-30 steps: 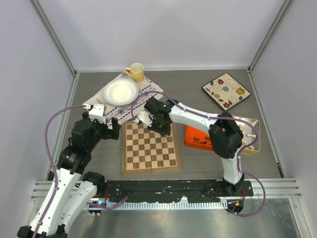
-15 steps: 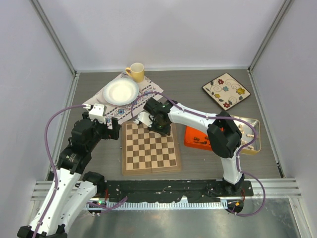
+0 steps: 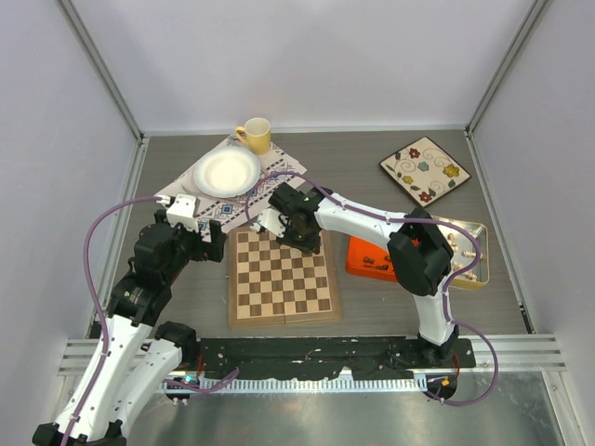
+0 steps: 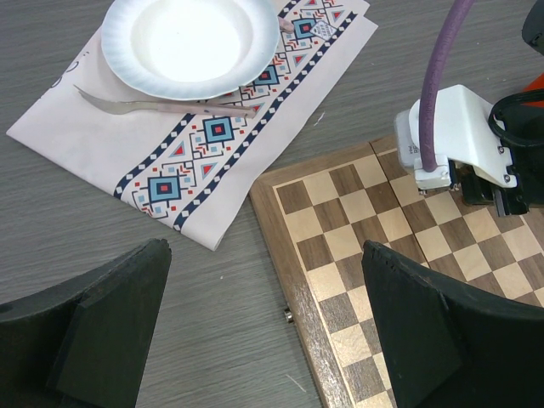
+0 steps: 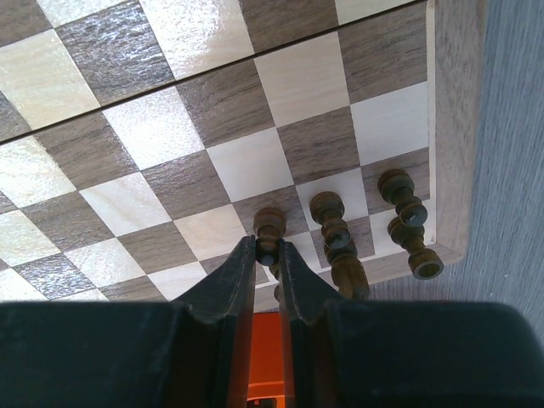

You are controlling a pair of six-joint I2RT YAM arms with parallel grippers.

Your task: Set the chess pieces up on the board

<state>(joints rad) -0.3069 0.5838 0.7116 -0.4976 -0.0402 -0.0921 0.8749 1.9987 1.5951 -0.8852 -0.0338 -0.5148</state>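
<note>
Your right gripper [image 5: 268, 252] is letting go of a small dark-brown turned wooden chess piece [image 5: 269, 223]. The arm is stretched low over the far right corner of the flat checkered wooden board [image 5: 170, 110], just beside several more dark pieces [image 5: 328, 209]. Your left gripper [image 4: 265, 280] hovers wide open and holds nothing, over the board's left edge.

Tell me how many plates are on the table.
2. A round white plate on the patterned cloth near the yellow cup; a square flowered plate at the far right. None seems hidden.
</note>
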